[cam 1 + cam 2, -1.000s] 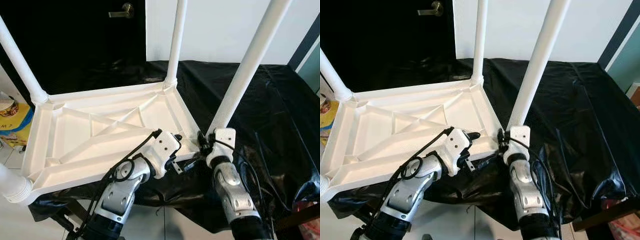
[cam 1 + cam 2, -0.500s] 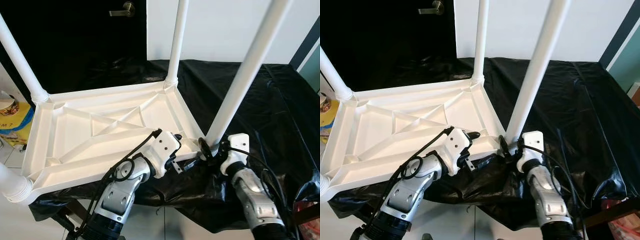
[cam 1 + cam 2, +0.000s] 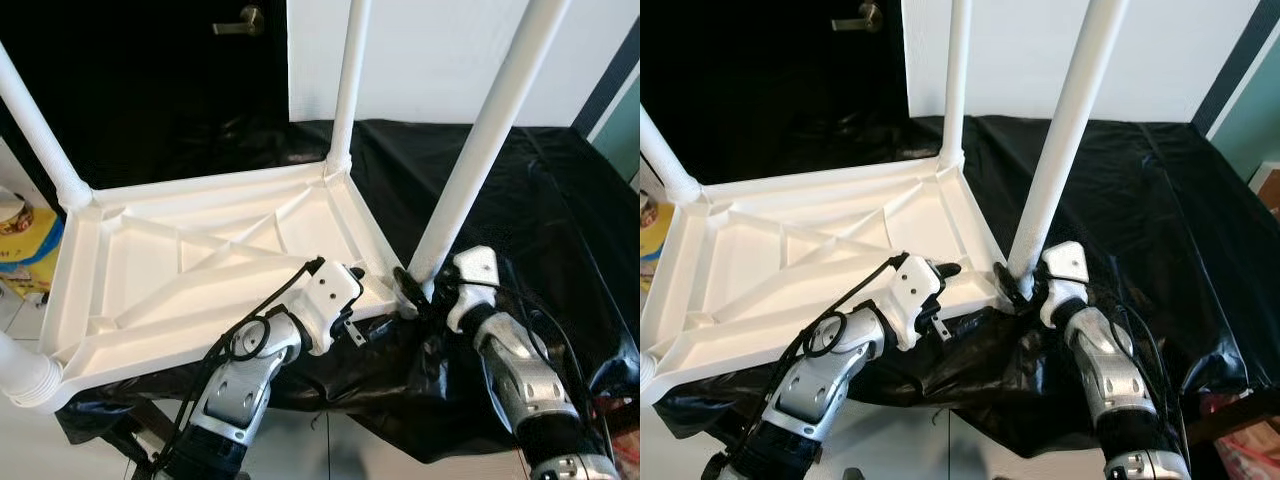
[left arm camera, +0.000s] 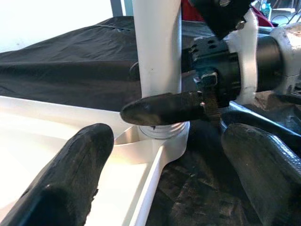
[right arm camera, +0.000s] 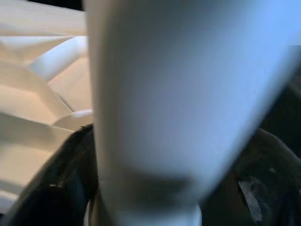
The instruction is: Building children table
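While the left gripper (image 4: 160, 155) hangs spread at lower centre, the right gripper (image 3: 412, 290) stands open around the table leg (image 3: 480, 150).

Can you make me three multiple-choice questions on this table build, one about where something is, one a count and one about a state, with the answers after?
1. Where is the right gripper?
A. At the foot of the near right leg
B. On the door handle
C. Resting on the floor

2. How many legs stand in the upturned white tabletop?
A. Two
B. Three
C. Four

3. What is the left gripper doing?
A. Clamped on a leg
B. Open by the tabletop's near right corner
C. Holding a screwdriver

Answers:
1 A, its fingers sit on either side of that leg where it meets the tabletop.
2 C, one leg rises from each corner.
3 B, its wrist view shows the fingers spread apart with nothing between them.
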Controlling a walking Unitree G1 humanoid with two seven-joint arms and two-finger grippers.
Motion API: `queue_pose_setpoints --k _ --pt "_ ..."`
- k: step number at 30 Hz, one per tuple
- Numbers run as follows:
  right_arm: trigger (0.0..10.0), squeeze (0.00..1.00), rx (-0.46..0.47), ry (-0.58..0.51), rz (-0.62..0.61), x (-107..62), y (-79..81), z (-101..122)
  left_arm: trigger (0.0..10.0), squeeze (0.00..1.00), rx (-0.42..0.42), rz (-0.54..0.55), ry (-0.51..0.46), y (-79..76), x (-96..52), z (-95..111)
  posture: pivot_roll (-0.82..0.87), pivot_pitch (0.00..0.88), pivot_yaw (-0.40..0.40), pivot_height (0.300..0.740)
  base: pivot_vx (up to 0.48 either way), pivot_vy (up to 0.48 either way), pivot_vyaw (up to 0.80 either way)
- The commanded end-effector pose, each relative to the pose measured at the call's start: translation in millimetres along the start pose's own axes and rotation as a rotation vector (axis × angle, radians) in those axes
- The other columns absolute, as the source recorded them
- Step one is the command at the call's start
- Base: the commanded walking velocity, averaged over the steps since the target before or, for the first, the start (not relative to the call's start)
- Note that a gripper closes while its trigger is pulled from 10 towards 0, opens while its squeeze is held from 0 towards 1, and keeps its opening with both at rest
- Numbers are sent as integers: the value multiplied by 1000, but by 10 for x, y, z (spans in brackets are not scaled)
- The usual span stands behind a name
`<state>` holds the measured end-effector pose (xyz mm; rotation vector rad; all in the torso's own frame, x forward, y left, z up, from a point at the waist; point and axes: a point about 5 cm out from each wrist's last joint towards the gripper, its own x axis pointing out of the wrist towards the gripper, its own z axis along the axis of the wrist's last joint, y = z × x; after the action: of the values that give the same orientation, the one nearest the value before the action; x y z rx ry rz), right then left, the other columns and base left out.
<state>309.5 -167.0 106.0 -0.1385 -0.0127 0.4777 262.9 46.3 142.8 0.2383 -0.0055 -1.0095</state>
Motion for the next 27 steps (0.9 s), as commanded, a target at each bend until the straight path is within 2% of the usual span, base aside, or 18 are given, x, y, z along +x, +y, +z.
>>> queue_pose_setpoints --k 1,2,18,19,20,21,27 --pt "3137 0 -41 47 48 27 25 -71 10000 0 8 39 4 15 14 -3 -33 0 -59 740 0 0 0" --pt "0 0 -48 65 73 48 28 -90 10000 0 6 43 4 9 10 -1 -24 0 -65 740 0 0 0" --pt "0 0 -44 120 101 -6 -5 -222 10000 0 -2 65 12 2 -50 -16 -16 0 -56 740 0 0 0" --pt "980 0 -35 119 88 -9 -12 -232 10000 0 -2 62 12 2 -49 -15 -18 0 -54 740 0 0 0" --pt "980 0 -35 119 88 -9 -12 -232 10000 0 -2 62 12 2 -49 -15 -18 0 -54 740 0 0 0" --pt "10000 0 -27 118 72 -9 -22 -242 10000 0 -1 59 13 4 -46 -13 -22 0 -50 740 0 0 0" --pt "10000 0 8 102 20 -22 -33 -243 10000 0 1 52 12 10 -34 -9 -28 0 -45 740 0 0 0"
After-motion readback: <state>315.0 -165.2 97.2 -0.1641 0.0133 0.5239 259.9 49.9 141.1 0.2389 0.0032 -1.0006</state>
